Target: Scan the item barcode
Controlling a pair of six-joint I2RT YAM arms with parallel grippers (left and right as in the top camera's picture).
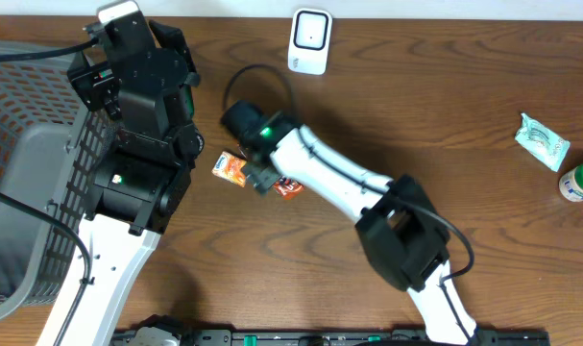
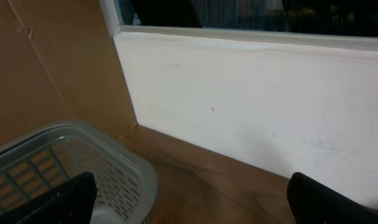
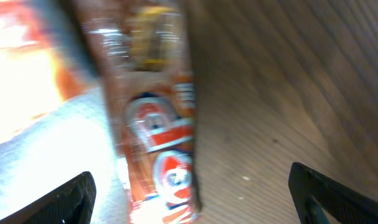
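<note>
Snack packet (image 1: pixel 232 168): glossy orange-red foil pouch, lying on the wood-grain table (image 1: pixel 445 115) between the fingers of the right gripper (image 1: pixel 263 179). Jaws spread wide, not pinching it. Left gripper (image 2: pixel 189 202) likewise wide, next to a grey perforated plastic basket (image 2: pixel 114 162); contents cannot be told. White rounded scanner (image 1: pixel 310 40) well apart.
</note>
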